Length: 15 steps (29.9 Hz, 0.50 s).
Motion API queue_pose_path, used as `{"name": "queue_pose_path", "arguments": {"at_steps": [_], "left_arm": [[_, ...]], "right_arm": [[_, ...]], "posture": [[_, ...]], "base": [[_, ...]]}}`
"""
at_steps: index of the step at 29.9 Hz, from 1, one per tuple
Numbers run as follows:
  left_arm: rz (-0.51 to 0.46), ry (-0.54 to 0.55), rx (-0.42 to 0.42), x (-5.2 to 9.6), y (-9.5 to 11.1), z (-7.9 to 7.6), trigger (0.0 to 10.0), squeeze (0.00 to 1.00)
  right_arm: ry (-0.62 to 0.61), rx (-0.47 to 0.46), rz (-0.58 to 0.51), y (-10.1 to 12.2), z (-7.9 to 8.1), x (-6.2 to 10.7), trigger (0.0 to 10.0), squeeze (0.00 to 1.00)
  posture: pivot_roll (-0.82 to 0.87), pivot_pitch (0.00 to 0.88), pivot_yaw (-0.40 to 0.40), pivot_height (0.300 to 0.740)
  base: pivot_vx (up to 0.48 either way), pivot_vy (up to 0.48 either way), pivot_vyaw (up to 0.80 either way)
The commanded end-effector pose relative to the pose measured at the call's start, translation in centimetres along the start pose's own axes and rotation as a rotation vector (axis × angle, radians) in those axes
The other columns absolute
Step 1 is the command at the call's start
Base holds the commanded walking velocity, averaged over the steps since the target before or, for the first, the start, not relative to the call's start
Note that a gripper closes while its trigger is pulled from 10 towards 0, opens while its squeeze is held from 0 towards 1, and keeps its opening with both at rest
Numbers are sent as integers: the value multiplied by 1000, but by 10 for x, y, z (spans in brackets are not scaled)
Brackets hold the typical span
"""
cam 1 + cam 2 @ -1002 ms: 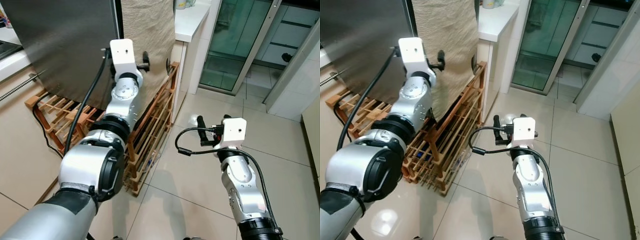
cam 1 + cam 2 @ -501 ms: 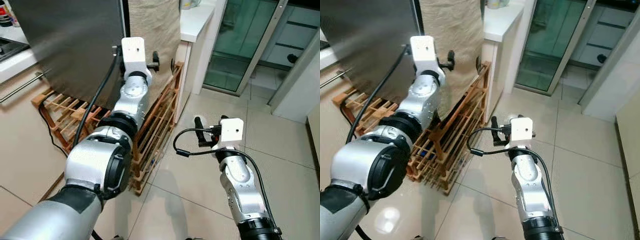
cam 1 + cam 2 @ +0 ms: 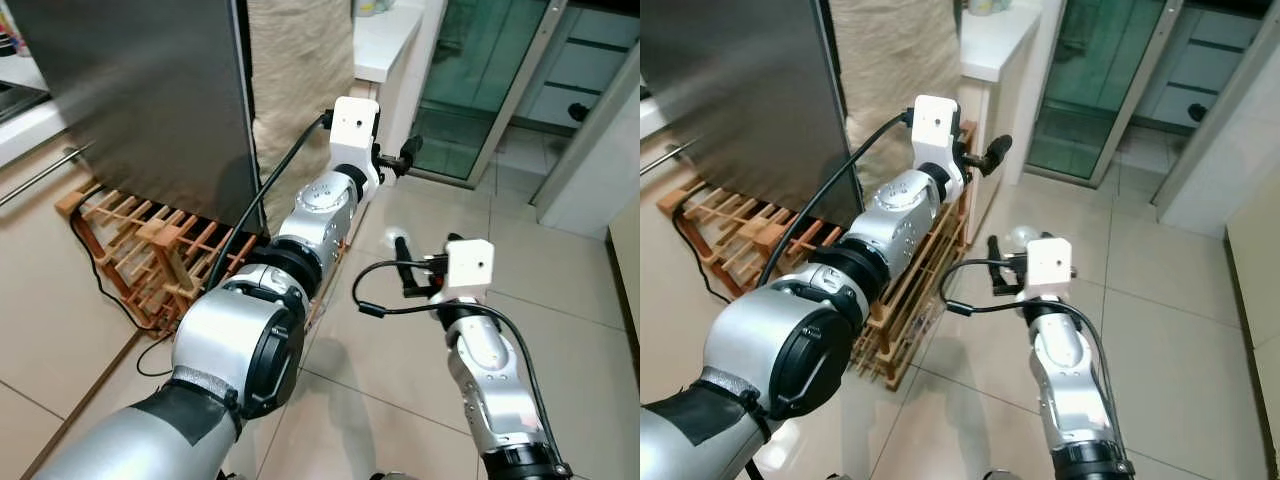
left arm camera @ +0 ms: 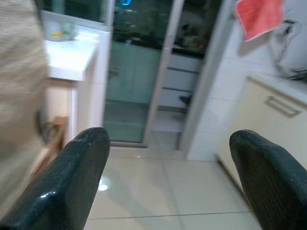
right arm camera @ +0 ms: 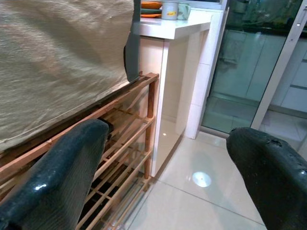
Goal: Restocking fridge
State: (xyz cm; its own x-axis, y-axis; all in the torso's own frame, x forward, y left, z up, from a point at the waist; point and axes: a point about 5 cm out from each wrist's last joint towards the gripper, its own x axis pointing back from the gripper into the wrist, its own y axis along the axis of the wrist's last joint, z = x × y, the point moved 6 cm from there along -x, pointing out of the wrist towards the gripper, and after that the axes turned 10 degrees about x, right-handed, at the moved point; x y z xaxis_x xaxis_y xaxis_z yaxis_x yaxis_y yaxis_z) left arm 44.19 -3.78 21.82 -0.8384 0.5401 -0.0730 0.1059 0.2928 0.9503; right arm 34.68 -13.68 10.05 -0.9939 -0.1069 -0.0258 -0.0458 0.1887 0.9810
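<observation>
The grey steel fridge front (image 3: 140,90) stands at the far left, above a wooden slatted rack (image 3: 150,250). My left arm reaches forward, and its gripper (image 3: 397,160) hangs in the air to the right of the fridge, beside the white counter's end and pointing toward the glass door. In the left wrist view that gripper (image 4: 169,136) is open with nothing between its fingers (image 4: 72,182). My right gripper (image 3: 403,268) is lower, over the tiled floor; it (image 5: 170,132) is open and empty, facing the rack (image 5: 120,158).
A beige cloth-covered panel (image 3: 300,60) stands between the fridge and a white counter (image 3: 385,35) with cups on it. A green glass sliding door (image 3: 480,80) is at the back right. A black cable (image 3: 95,280) lies by the rack. Glossy floor tiles (image 3: 560,300) stretch to the right.
My left arm has swung to the right, from in front of the beige panel to beside the counter end. The right arm has stayed almost still. The camera has shifted slightly.
</observation>
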Motion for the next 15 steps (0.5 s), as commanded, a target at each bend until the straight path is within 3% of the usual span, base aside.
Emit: {"name": "queue_pose_path", "arguments": {"at_steps": [1,3,8,9,10,11,12,13,14,15], "left_arm": [[-82,-142,-10,-6,18,-37,10000,0],[-129,-167,-40,-2,25,-35,10000,0],[-257,-95,-78,32,34,23,10000,0],[-257,-95,-78,32,34,23,10000,0],[-280,-44,-116,49,32,42,10000,0],[-303,48,-145,78,28,70,10000,0],[-303,48,-145,78,28,70,10000,0],[-328,183,-127,113,28,100,10000,0],[-342,250,-121,130,28,112,10000,0],[-342,250,-121,130,28,112,10000,0]], "right_arm": [[6,-1,-17,8,1,-3,10000,914],[-2,-5,-27,11,-1,-5,10000,914],[-29,-17,-62,22,-5,-7,10000,914],[-29,-17,-62,22,-5,-7,10000,914],[-33,-22,-70,24,-5,-7,10000,914],[-44,-30,-84,27,-7,-8,10000,914],[-44,-30,-84,27,-7,-8,10000,914],[-47,-39,-94,30,-8,-10,10000,918],[-48,-41,-95,30,-9,-10,10000,918],[-48,-41,-95,30,-9,-10,10000,918]], "posture": [[-143,0,3,740],[-140,0,1,740],[-72,0,-9,740],[-72,0,-9,740],[-41,0,-20,740],[22,0,-54,740],[22,0,-54,740],[69,0,-78,740],[113,0,-96,740],[113,0,-96,740]], "base": [[0,0,0],[0,0,0],[0,0,0],[0,0,0],[0,0,0],[0,0,0],[0,0,0],[0,0,0],[0,0,0],[0,0,0]]}}
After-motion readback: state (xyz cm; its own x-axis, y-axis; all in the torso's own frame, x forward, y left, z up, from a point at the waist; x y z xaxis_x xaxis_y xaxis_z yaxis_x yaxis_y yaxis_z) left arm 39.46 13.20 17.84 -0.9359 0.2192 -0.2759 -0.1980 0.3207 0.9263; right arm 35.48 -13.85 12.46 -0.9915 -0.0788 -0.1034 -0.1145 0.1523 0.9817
